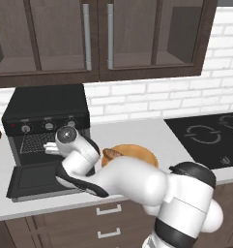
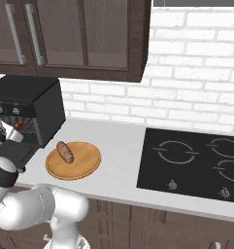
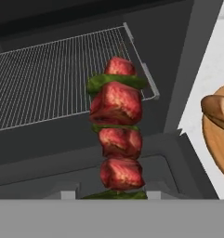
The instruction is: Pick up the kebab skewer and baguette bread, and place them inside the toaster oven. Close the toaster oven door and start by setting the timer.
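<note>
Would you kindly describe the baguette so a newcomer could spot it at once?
Find the black toaster oven on the counter left of the cooktop. Between them lies a round wooden plate. The baguette is the small golden-brown loaf with pale slashes, alone on that plate.

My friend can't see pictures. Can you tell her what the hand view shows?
A kebab skewer of red meat chunks and green pieces, held in the robot's hand, points at the wire rack inside the open toaster oven. A baguette bread lies on a wooden plate at right.
</note>
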